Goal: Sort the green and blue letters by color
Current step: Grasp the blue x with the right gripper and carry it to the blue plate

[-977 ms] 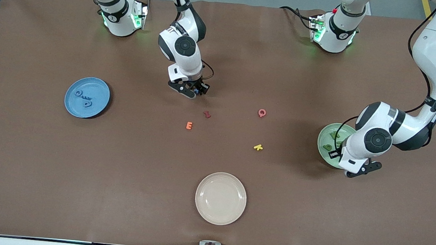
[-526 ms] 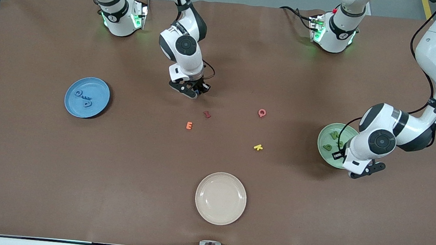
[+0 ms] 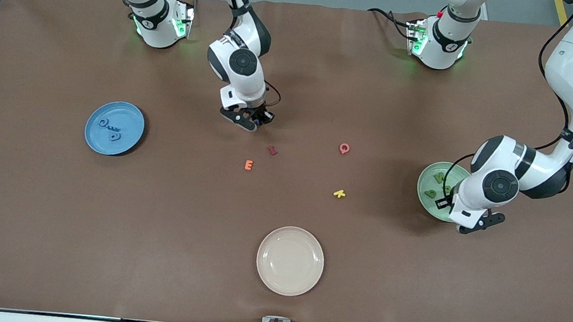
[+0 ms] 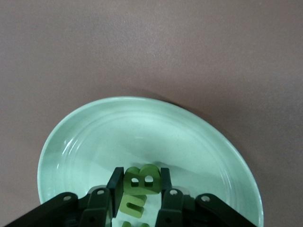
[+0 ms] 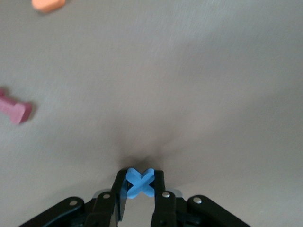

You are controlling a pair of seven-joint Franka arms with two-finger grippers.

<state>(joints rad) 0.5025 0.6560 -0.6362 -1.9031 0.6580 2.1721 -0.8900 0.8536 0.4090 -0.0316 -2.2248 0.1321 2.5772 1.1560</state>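
The right gripper [image 3: 257, 121] has its jaws clamped on a blue X [image 5: 140, 182], low over the bare table a little farther from the front camera than the red I [image 3: 272, 150]. To do this step well, it should lift straight up clear of the I and the orange E [image 3: 248, 165], then carry the X across to the blue plate [image 3: 130, 139] toward the right arm's end, where the other blue letters [image 3: 111, 130] lie, and let go low over a bare patch so it doesn't bounce out.

The left gripper [image 4: 140, 189] is over the green plate [image 4: 199, 142], jaws shut on a green B [image 4: 142, 178], with another green letter [image 4: 133, 205] just beneath it. I'd release it close to the plate's floor.

Readable letters: pink Q [image 3: 344, 148], yellow K [image 3: 339, 193]. No brands visible. The cream plate [image 3: 289, 260] holds nothing.
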